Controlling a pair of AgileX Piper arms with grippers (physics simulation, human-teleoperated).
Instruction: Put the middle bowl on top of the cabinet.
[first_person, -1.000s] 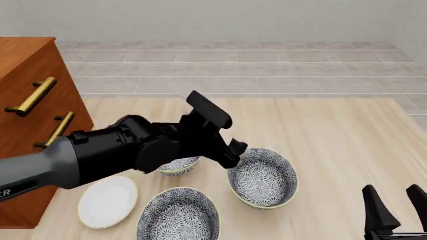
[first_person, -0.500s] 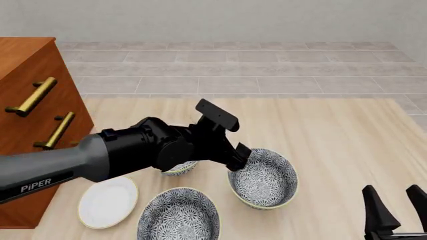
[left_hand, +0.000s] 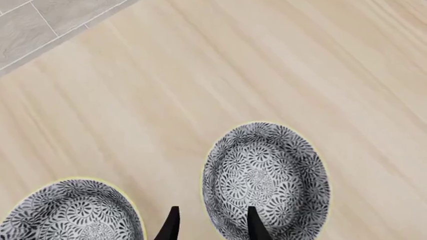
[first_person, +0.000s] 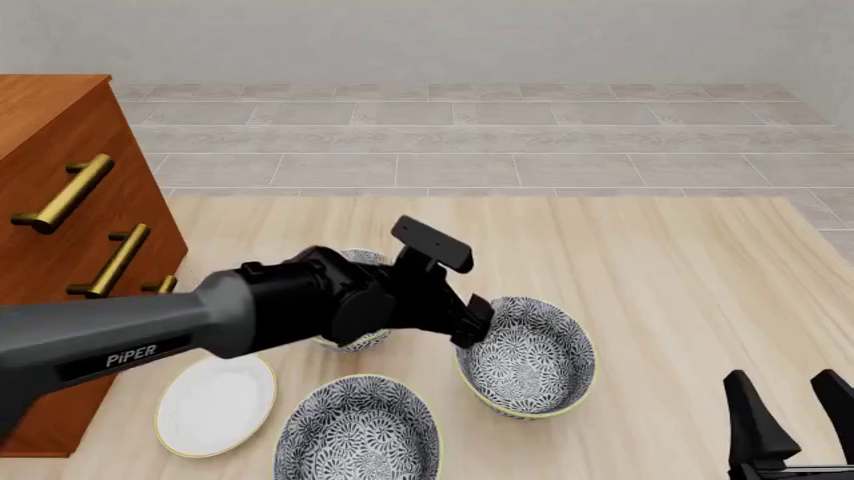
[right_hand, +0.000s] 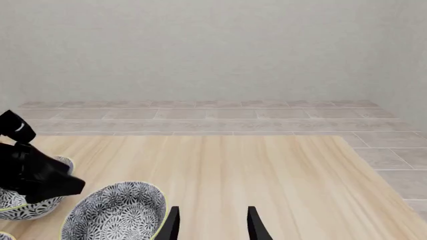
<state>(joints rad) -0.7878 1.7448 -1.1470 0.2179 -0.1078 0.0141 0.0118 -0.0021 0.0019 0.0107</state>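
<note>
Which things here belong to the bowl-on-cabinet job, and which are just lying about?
Job:
- middle bowl
- cabinet
- left pincer, open, straddling that bowl's rim

Lying about:
- near bowl
- far bowl
- white plate
- right pincer, open, away from everything

bare table (first_person: 694, 260) open to the right, three bowls crowded beside the plate (first_person: 215, 404), cabinet (first_person: 54, 250) walling the left

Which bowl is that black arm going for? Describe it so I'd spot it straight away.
Start at the tall reddish-brown cabinet on the left; near it lie a white plate and three black-and-white patterned bowls. It is the rightmost bowl, farthest from the cabinet, and the only one with the left gripper open astride its rim.
</note>
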